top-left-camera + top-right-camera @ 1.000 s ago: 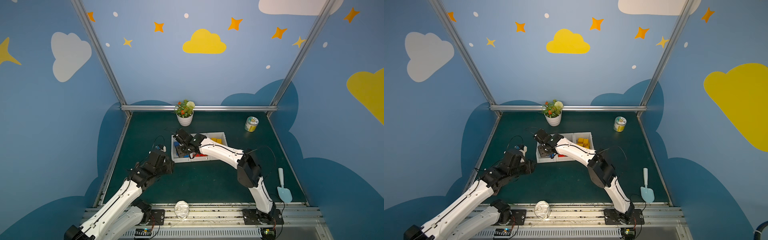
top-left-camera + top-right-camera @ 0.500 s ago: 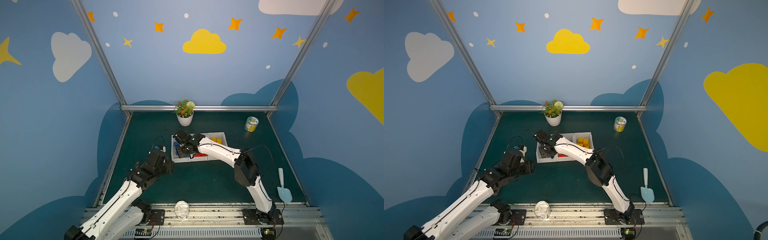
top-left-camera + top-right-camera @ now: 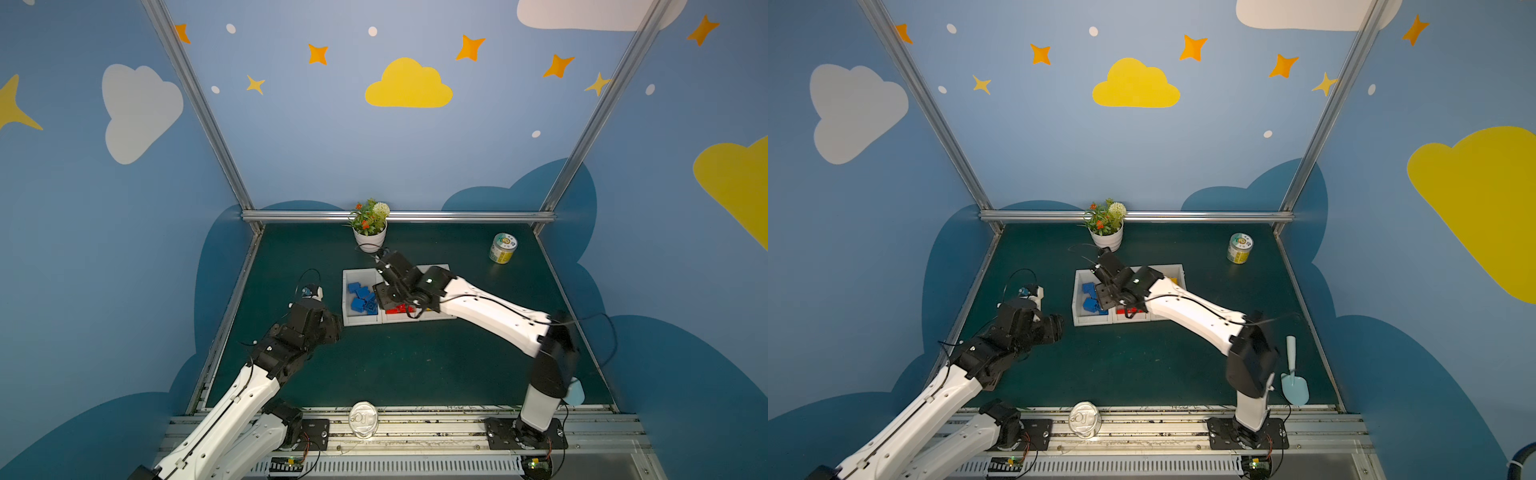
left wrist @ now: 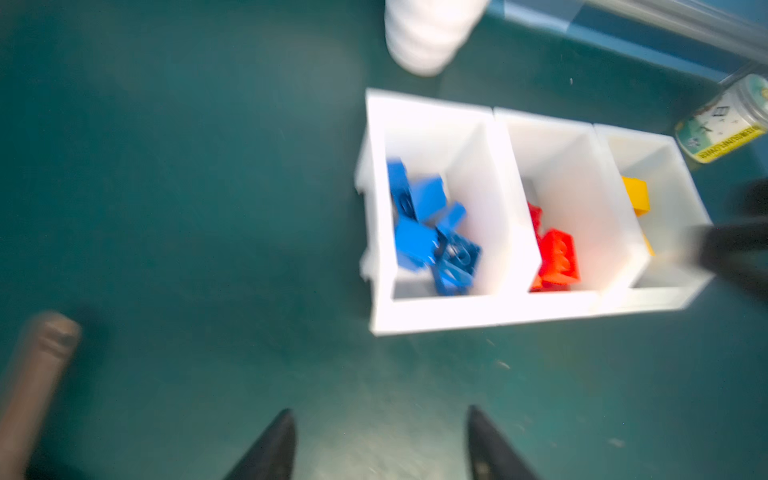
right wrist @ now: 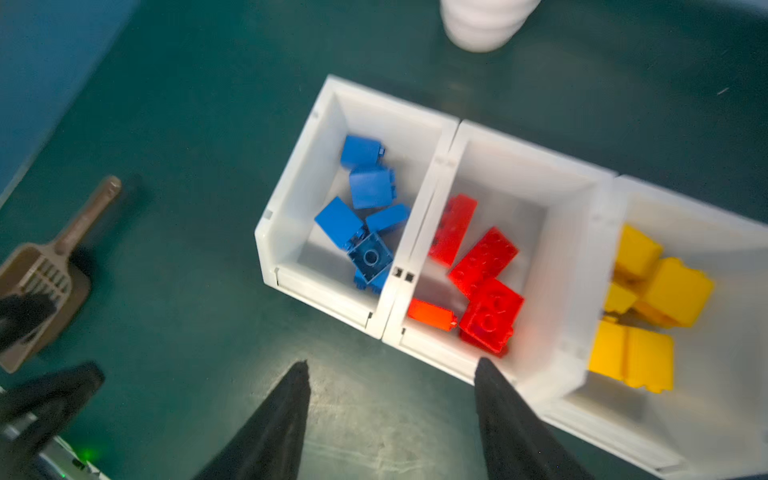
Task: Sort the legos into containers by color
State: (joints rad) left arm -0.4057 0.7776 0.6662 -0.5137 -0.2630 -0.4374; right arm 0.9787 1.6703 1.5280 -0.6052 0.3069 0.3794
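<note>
You see both grippers empty, jaws apart: the right gripper [image 5: 392,362] over the bins [image 5: 451,124], the left gripper [image 4: 379,411] beside them. Blue legos [image 5: 370,189] lie in the bin nearest the left arm, red legos [image 5: 484,257] in the middle bin, yellow legos [image 5: 665,291] in the third.

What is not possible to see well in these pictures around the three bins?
- Yellow legos: in both top views the right arm covers most of their bin.
- Can label: left wrist view, motion blur makes it unreadable.
- Flower pot: right wrist view, cut off by the picture edge.
- Right claw tips: top views, lost against its own dark wrist.
</note>
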